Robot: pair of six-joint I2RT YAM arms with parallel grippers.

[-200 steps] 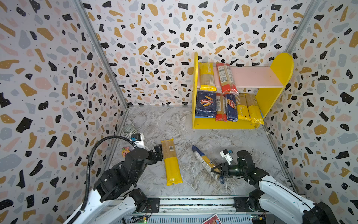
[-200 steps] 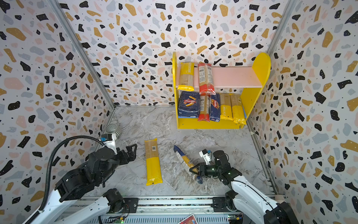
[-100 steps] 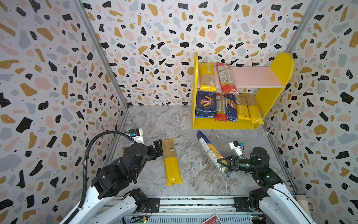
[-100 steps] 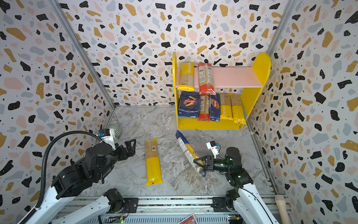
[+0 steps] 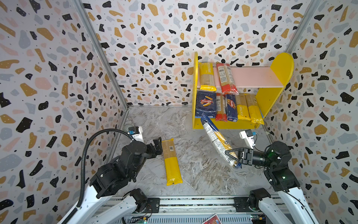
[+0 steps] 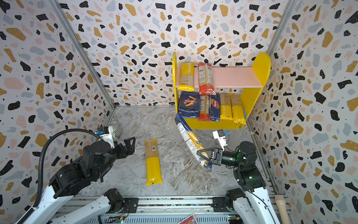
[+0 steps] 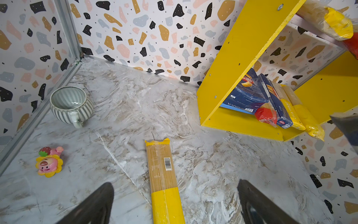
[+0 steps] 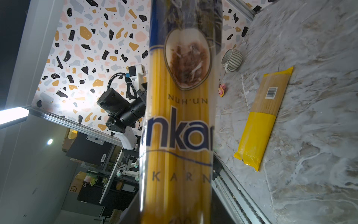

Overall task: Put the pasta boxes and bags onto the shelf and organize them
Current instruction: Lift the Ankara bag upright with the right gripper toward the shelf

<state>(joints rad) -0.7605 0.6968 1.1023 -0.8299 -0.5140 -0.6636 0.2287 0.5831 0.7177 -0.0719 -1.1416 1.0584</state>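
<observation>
One pack held: right end effector (image 5: 233,155) pinches long slim dark-blue clear-plastic "ankara" spaghetti bag (image 5: 212,133) near its low end, far tip near yellow two-tier shelf (image 5: 280,65). Likely light, stiff, slick film, brittle; mid-length grip steadier; left end effector (image 5: 157,147) spread.

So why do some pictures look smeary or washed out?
Right wrist view: the blue spaghetti bag sits very close and looks soft; a light strip flares white. Left wrist view: the pincer's fingertips are dark blurs. Both top views: sharp, evenly lit.

Terrazzo-speckled walls (image 5: 155,29), joined by metal corner strips (image 5: 102,56), enclose a marbled floor (image 5: 195,174).
</observation>
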